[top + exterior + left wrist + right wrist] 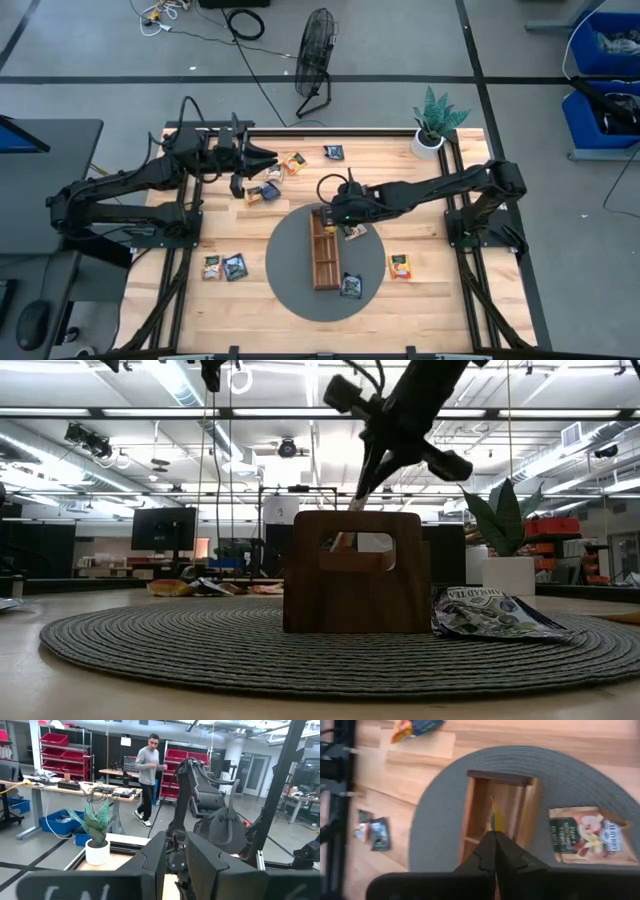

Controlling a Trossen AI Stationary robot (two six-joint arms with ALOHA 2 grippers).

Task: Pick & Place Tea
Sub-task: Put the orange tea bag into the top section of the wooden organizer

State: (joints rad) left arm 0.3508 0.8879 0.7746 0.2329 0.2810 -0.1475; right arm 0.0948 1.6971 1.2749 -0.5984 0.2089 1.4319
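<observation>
Step in hand: the right gripper hung over the far end compartment of the wooden tray, its fingers pinched on a thin sachet held edge-on; this was judged to be the placing stage for one tea bag.
Right gripper: closed on that sachet, directly above the tray's end section; whether the sachet's lower edge touched the wood could not be told.
Left gripper: the left gripper was raised over the table's far left part, near loose sachets; its fingers stood a narrow gap apart, and nothing could be seen between them.
Tea, elsewhere: one tan sachet lay flat on the round grey mat just beside the tray; a dark sachet lay on the mat near the tray's near end; an orange sachet lay just off the mat; a pair lay on the bare table to the left.
Next move, judged: lower the sachet between the compartment walls, keeping it upright, then release and lift clear.
Hidden or unclear: the tray's contents were not legible from above; in the low view its end wall screened the interior, leaving only a sliver through the handle cut-out.
</observation>
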